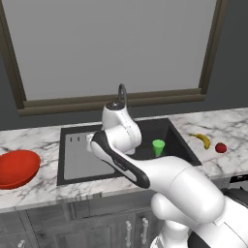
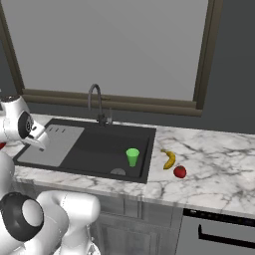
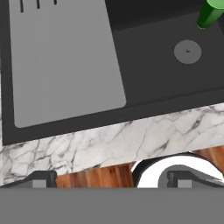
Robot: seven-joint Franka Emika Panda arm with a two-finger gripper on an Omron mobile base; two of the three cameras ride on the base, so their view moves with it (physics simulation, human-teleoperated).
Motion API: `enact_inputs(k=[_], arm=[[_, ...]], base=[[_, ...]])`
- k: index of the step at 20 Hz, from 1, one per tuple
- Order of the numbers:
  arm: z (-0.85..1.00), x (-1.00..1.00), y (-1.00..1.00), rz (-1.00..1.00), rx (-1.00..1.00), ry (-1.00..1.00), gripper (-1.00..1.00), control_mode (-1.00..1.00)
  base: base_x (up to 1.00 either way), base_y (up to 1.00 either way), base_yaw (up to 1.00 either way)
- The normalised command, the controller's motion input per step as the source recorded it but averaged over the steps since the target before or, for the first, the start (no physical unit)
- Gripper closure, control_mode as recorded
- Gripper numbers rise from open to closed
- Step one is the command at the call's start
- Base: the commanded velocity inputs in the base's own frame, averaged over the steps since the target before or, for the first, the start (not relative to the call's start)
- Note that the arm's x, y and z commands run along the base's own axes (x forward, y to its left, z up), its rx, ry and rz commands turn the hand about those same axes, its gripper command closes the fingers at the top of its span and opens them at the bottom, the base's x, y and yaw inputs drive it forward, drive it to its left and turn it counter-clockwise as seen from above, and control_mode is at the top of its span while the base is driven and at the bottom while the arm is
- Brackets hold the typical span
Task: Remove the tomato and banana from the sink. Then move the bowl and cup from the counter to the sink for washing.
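We're eyeing the wide glossy red-orange bowl (image 1: 17,167) sitting far left on the white marble counter (image 1: 43,186); it's looking stiff and slick, so we're guessing the rim's the grab spot. Our hand (image 3: 109,178) is hanging wide open, empty, over the black sink's (image 1: 164,128) front edge, pointing down.

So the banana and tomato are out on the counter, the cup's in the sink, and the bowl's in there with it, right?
Not quite. The bowl is not in the sink; it sits on the counter left of it, as the left base view shows. The rest holds: the banana and tomato lie on the counter and the cup stands in the sink.
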Motion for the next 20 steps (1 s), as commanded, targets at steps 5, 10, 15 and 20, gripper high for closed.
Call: enact_inputs(k=[5, 10, 15, 20], arm=[[0.04, -0.04, 0.25, 0.00, 0.07, 0.00, -1.00, -1.00], [0.05, -0.04, 0.26, 0.00, 0.08, 0.00, -1.00, -1.00], [0.03, -0.03, 0.29, 0.00, 0.09, 0.00, -1.00, -1.00], [0.03, -0.02, 0.31, 0.00, 0.05, 0.00, -1.00, -1.00]], base=[[0.00, 0.00, 0.00], [0.00, 0.00, 0.00], [0.00, 0.00, 0.00], [0.00, 0.00, 0.00]])
